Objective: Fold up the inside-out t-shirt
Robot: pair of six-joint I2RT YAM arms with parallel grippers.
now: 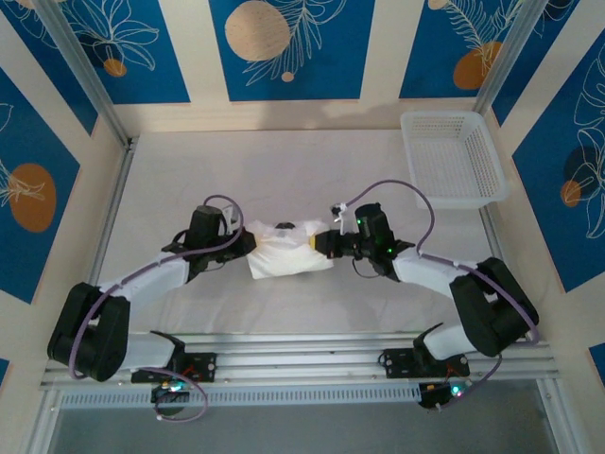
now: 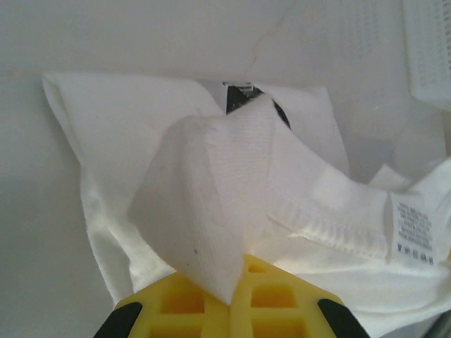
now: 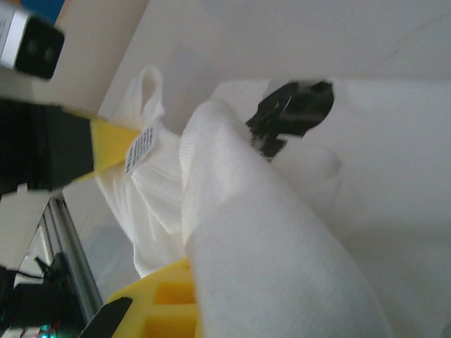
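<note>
The inside-out t-shirt (image 1: 284,251) hangs, small and white, between my grippers over the middle of the table. My left gripper (image 1: 248,244) is at its left edge and my right gripper (image 1: 319,244) at its right edge. In the left wrist view the left gripper (image 2: 236,296) is shut, with a peak of the t-shirt (image 2: 211,190) pinched between its yellow fingers (image 2: 183,303). A printed tag (image 2: 412,232) hangs by a hem at the right. In the right wrist view the right gripper (image 3: 194,299) is shut on a thick fold of the t-shirt (image 3: 268,253), which hides its tips.
A white lattice basket (image 1: 452,156) stands at the back right of the table and shows as a corner (image 2: 430,49) in the left wrist view. The white table cover (image 1: 189,180) lies under the t-shirt. Aluminium rails (image 1: 302,355) run along the near edge.
</note>
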